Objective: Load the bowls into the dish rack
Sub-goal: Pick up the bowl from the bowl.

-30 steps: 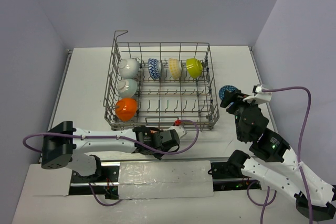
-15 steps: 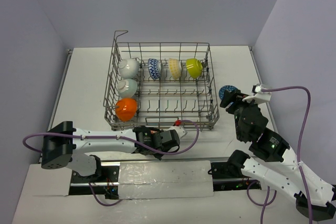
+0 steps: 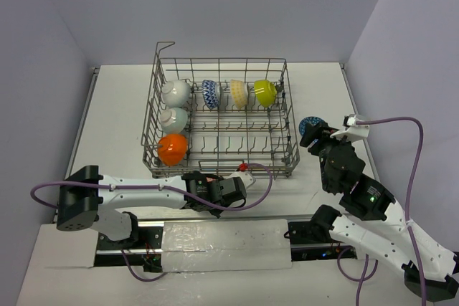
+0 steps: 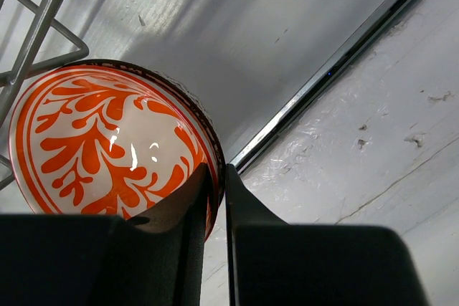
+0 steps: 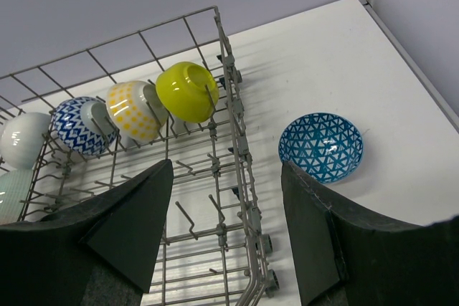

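The grey wire dish rack stands mid-table. It holds a white bowl, a blue-white one, a pale yellow one, a lime one, a pale bowl and an orange one. My left gripper is shut on the rim of the red-white bowl, just outside the rack's near edge. My right gripper hangs open above the rack's right wall. A dark-blue patterned bowl lies on the table to its right.
A metal rail runs along the table's near edge beside the held bowl. A taped white plate lies between the arm bases. Purple walls close in the table at the back and both sides.
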Controlling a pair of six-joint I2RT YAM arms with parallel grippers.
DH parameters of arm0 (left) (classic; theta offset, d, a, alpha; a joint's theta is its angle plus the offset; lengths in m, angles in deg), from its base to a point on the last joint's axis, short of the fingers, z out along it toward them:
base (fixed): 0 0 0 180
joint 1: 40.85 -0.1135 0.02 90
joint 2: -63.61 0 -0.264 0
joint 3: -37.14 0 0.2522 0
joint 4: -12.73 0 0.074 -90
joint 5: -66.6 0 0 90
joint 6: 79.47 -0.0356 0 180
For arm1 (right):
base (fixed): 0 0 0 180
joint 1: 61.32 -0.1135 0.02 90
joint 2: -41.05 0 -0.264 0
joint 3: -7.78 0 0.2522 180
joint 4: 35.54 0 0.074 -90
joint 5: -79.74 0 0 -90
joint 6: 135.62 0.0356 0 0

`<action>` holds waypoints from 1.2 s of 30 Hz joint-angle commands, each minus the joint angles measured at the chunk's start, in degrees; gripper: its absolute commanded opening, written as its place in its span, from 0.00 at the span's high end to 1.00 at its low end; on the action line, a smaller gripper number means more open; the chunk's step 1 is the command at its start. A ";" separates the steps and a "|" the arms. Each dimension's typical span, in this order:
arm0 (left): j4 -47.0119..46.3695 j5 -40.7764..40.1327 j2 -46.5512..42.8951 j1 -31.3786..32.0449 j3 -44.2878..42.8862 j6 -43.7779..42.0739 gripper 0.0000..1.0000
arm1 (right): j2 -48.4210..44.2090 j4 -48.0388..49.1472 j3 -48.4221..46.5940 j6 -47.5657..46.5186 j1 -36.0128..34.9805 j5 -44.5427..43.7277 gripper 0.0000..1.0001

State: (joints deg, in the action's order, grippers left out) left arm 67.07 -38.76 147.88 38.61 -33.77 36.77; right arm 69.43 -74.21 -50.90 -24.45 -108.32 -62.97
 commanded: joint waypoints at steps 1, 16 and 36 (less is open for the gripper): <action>0.29 -0.82 0.19 0.52 -2.44 0.66 0.96 | 0.10 0.74 -0.07 0.45 0.16 -1.61 0.30; 0.73 -0.03 3.18 1.49 -3.15 0.39 0.96 | 0.27 0.74 -0.16 0.36 0.16 -1.61 0.30; 2.31 -0.91 3.10 2.01 -4.99 1.01 0.84 | 0.62 0.74 -0.16 0.28 0.16 -1.35 0.30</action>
State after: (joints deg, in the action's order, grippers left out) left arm 69.12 -39.41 150.87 39.99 -35.97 36.79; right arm 69.43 -74.23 -50.90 -24.45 -108.32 -62.97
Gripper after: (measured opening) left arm 0.159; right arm 0.697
